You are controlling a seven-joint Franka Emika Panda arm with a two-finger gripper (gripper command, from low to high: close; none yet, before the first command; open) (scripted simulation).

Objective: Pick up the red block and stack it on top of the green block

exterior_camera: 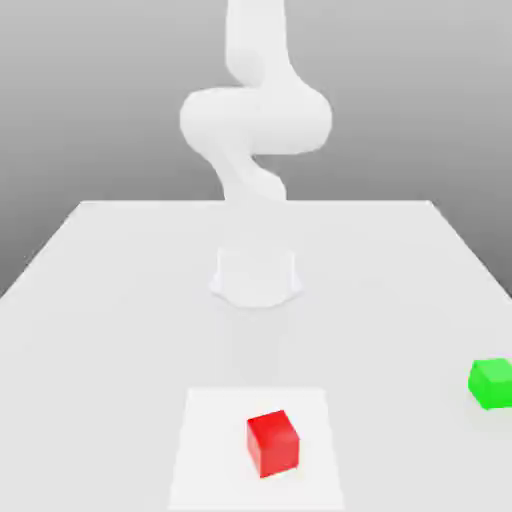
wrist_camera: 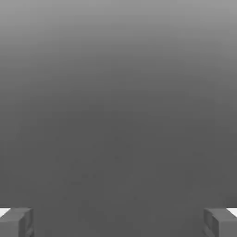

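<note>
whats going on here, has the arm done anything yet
Not by the look of it. The arm stands folded up at the far side of the table, touching nothing. The red block sits on a pale square patch near the front, and the green block rests apart from it at the exterior view's right edge. The end effector is open and empty, its fingers wide apart, so the stacking has not begun.
</note>
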